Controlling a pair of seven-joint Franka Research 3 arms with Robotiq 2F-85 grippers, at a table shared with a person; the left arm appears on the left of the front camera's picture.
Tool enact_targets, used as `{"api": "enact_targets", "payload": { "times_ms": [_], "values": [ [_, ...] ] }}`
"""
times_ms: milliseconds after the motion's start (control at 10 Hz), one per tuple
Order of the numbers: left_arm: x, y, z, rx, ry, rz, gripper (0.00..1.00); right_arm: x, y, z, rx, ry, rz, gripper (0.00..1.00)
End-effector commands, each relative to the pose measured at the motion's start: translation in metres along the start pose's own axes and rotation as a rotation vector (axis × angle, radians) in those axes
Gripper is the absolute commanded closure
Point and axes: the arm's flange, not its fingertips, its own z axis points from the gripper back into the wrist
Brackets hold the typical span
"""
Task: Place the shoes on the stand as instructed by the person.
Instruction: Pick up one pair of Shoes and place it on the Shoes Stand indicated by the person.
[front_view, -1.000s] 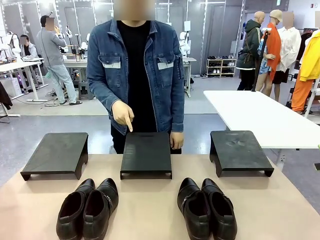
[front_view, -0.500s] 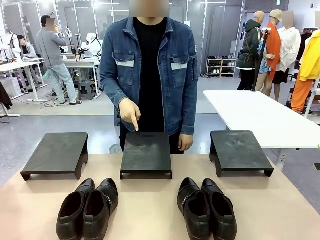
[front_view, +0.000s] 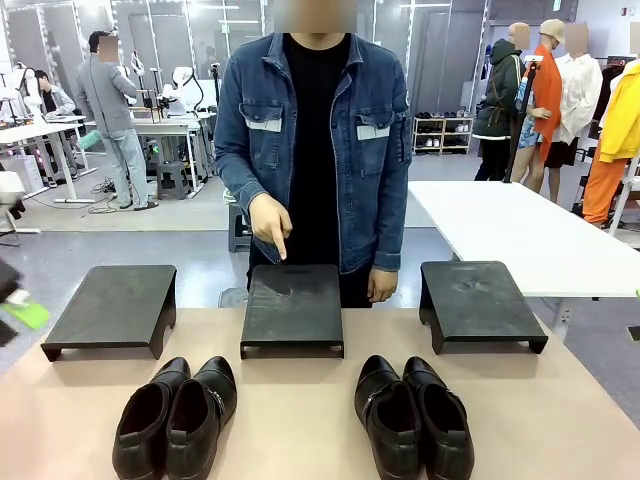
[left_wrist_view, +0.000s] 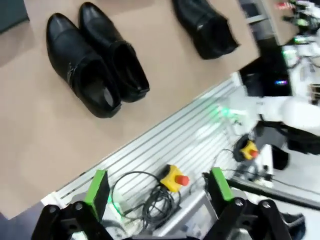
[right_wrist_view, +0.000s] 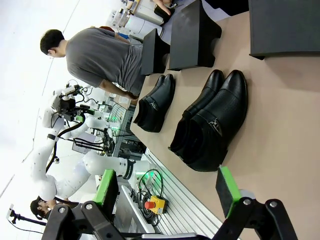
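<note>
Two pairs of glossy black shoes stand side by side near the front of the table: the left pair (front_view: 175, 418) and the right pair (front_view: 413, 415). Behind them stand three black stands. The person (front_view: 315, 140) in a denim jacket points a finger (front_view: 279, 247) down at the middle stand (front_view: 292, 305). My left gripper (left_wrist_view: 159, 186) hangs open over the table's near edge, short of the left pair (left_wrist_view: 95, 65), and one blurred green pad (front_view: 27, 315) shows at the front view's left edge. My right gripper (right_wrist_view: 166, 187) is open and empty, with the right pair (right_wrist_view: 212, 122) ahead of it.
The left stand (front_view: 110, 305) and right stand (front_view: 478, 300) are bare on top. Cables and a yellow emergency stop button (left_wrist_view: 174, 177) lie below the table's near edge. A white table (front_view: 520, 235) stands at the back right. Other people stand farther off.
The person has shifted to the right and stood straighter, still pointing at the middle stand. My left gripper's green pad has come into the front view at the left edge.
</note>
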Motion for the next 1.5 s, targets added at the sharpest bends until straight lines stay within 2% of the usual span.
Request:
{"api": "enact_targets", "payload": {
  "times_ms": [0,200,500,1400],
  "values": [
    [0.021,-0.02,-0.037,0.151,0.04,0.039,0.0,-0.001,0.001,0.001,0.012,-0.005,0.005,0.0],
    [0.04,-0.044,-0.069,0.286,0.054,0.038,0.0,-0.001,0.001,0.001,0.012,-0.005,0.005,0.0],
    [0.058,-0.062,-0.114,0.433,0.004,0.078,0.0,-0.001,0.001,0.001,0.012,-0.005,0.005,0.0],
    [0.071,-0.012,-0.215,0.483,-0.016,0.262,0.0,-0.001,0.001,0.001,0.012,-0.005,0.005,0.0]
  ]
}}
